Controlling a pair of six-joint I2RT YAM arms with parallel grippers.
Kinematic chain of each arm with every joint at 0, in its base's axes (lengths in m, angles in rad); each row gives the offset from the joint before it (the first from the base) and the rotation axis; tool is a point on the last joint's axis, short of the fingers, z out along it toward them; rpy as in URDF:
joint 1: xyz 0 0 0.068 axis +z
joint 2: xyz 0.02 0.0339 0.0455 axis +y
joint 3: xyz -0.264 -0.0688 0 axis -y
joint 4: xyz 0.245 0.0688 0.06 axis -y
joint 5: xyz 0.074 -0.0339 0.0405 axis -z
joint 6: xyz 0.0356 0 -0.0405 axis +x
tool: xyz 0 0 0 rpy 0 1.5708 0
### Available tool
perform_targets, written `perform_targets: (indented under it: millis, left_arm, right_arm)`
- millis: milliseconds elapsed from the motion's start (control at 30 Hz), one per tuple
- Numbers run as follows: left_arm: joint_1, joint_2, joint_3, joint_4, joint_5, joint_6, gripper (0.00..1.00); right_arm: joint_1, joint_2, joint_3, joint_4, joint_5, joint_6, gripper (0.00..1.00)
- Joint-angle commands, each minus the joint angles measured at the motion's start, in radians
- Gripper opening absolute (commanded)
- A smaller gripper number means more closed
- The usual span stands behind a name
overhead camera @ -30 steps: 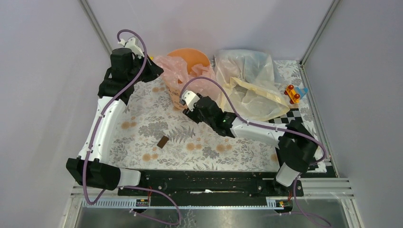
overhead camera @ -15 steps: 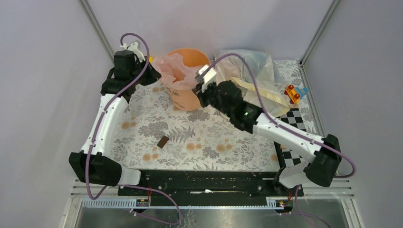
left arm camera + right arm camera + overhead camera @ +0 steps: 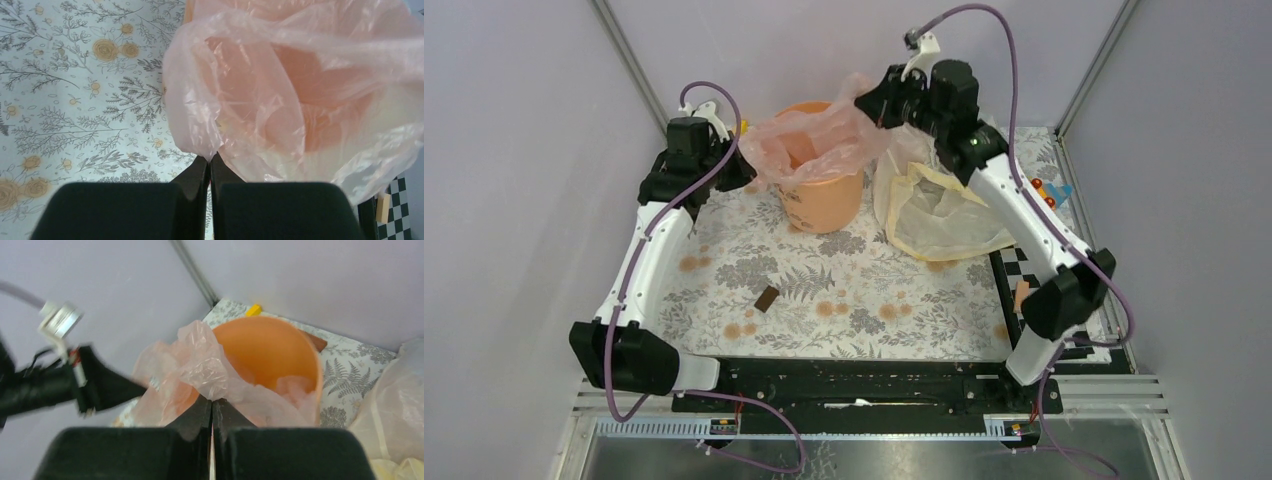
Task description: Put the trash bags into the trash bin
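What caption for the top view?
Left gripper and right gripper hold a thin pale-pink plastic bag stretched over a round peach-orange plastic bucket.

Floral-patterned table (image 3: 894,300), peach-orange bucket (image 3: 829,200) stood at upper centre, cream-yellow bag (image 3: 944,215) laid just right of it, small brown block (image 3: 766,298) placed lower left of centre, checkerboard patch (image 3: 1007,270) seen at right edge

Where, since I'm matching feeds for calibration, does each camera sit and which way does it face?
Top external: above and behind the arms, looking down on the table; both show whole.
Left wrist: on the left arm, looking down at the pink trash bag; left gripper pinches it.
Right wrist: on the right arm, facing left over the orange bin; right gripper pinches the bag.
Shared: bag and bin, in all three.
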Motion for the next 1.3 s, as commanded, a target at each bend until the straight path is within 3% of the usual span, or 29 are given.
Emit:
perform_targets:
  millis: [0, 167, 367, 700, 867, 1000, 1167, 1267]
  left_arm:
    - [0.017, -0.068, 0.004, -0.010, -0.006, 0.033, 0.00]
    - [0.024, -0.112, -0.016, -0.024, 0.077, 0.020, 0.00]
    - [0.048, -0.131, -0.067, -0.046, 0.022, 0.035, 0.00]
    - [0.064, -0.075, -0.226, 0.018, 0.111, 0.028, 0.00]
    - [0.063, -0.015, -0.266, 0.066, 0.152, 0.019, 0.00]
    - [0.063, 0.013, -0.279, 0.076, 0.137, 0.026, 0.00]
    - [0.065, -0.015, -0.278, 0.098, 0.026, 0.029, 0.00]
    - [0.069, -0.073, -0.287, 0.138, -0.021, 0.019, 0.00]
  right_arm:
    - [-0.108, 0.174, 0.248, -0.182, -0.057, 0.169, 0.00]
    - [-0.169, 0.324, 0.398, -0.240, -0.081, 0.220, 0.00]
    - [-0.182, 0.446, 0.509, -0.332, -0.049, 0.204, 0.00]
    - [-0.181, 0.343, 0.188, -0.245, -0.015, 0.158, 0.02]
    - [-0.182, 0.332, 0.123, -0.229, 0.013, 0.122, 0.06]
    - [-0.187, 0.318, 0.119, -0.234, 0.050, 0.093, 0.20]
    - [-0.189, 0.244, 0.106, -0.205, 0.003, 0.062, 0.29]
    - [-0.189, 0.197, 0.080, -0.207, -0.066, 0.051, 0.53]
